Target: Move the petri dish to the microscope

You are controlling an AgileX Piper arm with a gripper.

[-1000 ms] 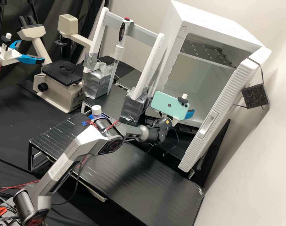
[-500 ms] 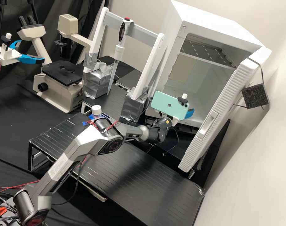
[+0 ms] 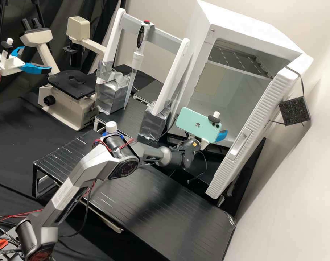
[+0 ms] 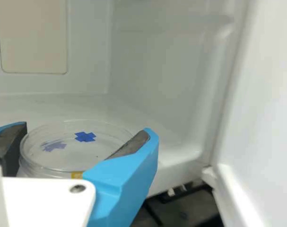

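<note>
In the high view the gripper (image 3: 221, 135) is at the mouth of the open incubator, largely behind the mint-green phone mounted on it. The wrist view has the gripper (image 4: 82, 144) shut on the clear round petri dish (image 4: 67, 158), with a finger against each side. A blue cross mark and a small yellow mark are on the dish, which looks about level. Behind it are the incubator's inner walls. The beige microscope (image 3: 69, 108) stands at the left of the high view, with a flat black stage (image 3: 71, 84).
The white incubator (image 3: 252, 20) has its door (image 3: 252, 134) open to the right. A white frame (image 3: 170, 78) holding a pipette (image 3: 137, 59) stands between incubator and microscope. A white-capped bottle (image 3: 111, 127) is behind the elbow. Another arm's gripper hangs near the microscope.
The gripper and phone have shifted slightly right and down in the high view, while the elbow has moved a little left and down. The phone is tilted slightly more.
</note>
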